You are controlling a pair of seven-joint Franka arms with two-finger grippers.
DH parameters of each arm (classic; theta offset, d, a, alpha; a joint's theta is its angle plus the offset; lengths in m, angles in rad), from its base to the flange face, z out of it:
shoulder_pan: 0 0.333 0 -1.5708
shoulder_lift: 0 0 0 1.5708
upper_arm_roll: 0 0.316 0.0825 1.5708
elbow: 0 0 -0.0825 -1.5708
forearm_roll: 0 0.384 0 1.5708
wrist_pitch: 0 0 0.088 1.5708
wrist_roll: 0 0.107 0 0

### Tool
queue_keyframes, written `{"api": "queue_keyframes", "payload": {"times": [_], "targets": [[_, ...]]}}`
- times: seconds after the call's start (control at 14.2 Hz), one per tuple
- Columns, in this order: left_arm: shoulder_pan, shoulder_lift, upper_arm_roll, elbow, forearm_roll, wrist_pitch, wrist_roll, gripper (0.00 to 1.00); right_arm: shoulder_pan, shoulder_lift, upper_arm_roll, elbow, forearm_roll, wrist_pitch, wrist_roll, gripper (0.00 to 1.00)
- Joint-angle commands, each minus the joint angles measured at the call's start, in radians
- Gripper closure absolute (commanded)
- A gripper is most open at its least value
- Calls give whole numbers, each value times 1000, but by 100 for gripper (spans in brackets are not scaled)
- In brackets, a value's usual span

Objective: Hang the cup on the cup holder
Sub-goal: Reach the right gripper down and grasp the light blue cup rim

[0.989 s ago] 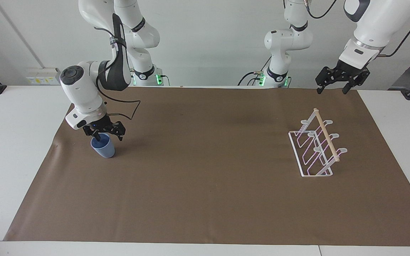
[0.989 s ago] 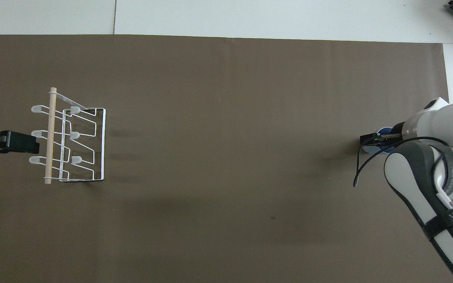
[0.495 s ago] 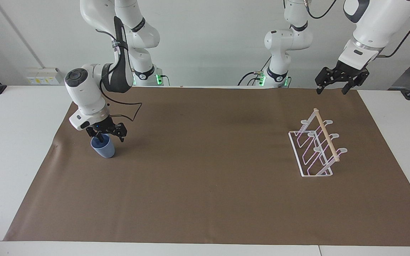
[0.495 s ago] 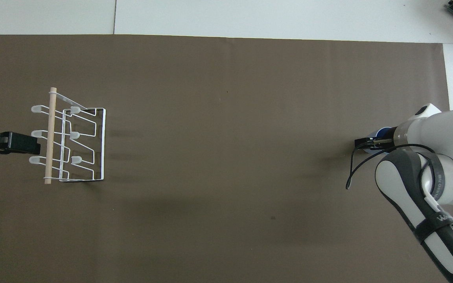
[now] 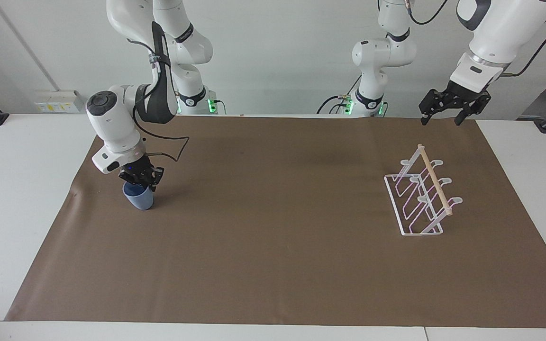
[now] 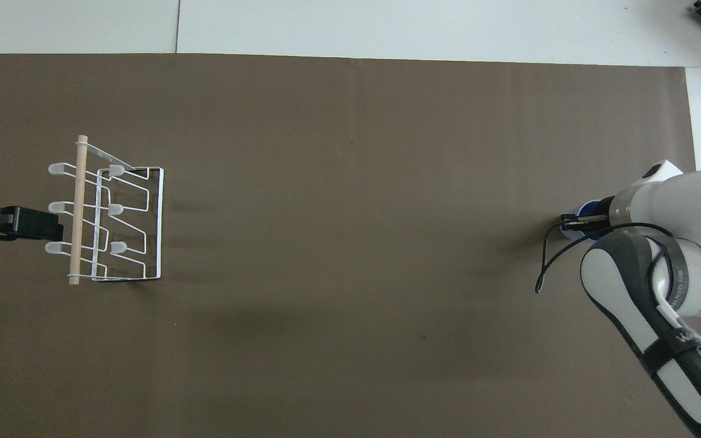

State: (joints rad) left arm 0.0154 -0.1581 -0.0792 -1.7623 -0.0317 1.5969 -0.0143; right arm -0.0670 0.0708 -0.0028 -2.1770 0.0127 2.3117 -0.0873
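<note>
The light blue cup (image 5: 139, 200) stands upright on the brown mat at the right arm's end of the table. My right gripper (image 5: 141, 182) comes down on it from above and is shut on its rim. In the overhead view the right gripper (image 6: 572, 220) hides most of the cup (image 6: 590, 211). The white wire cup holder (image 5: 419, 201) with its wooden dowel stands at the left arm's end; it also shows in the overhead view (image 6: 120, 222). My left gripper (image 5: 441, 115) hangs open and empty in the air over the mat's edge by the holder (image 6: 51, 224).
The brown mat (image 5: 273, 246) covers most of the white table (image 5: 17, 199). The right arm's cable (image 5: 171, 147) loops beside its wrist.
My right gripper's fingers have closed from wide open onto the cup's rim. The cup still stands on the mat. The left arm has barely moved.
</note>
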Motion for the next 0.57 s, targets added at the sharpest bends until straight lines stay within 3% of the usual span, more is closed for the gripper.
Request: {"api": "queue_keyframes", "payload": {"times": [0.0, 0.35, 0.49], "targets": [[-12, -34, 6, -42, 7, 29, -10, 0, -2, -22, 3, -23, 15, 5, -9, 100], [-12, -34, 6, -42, 7, 29, -10, 0, -4, -13, 3, 2, 15, -18, -14, 100], [-12, -34, 6, -42, 7, 29, -10, 0, -7, -2, 3, 75, 23, -121, -19, 100]]}}
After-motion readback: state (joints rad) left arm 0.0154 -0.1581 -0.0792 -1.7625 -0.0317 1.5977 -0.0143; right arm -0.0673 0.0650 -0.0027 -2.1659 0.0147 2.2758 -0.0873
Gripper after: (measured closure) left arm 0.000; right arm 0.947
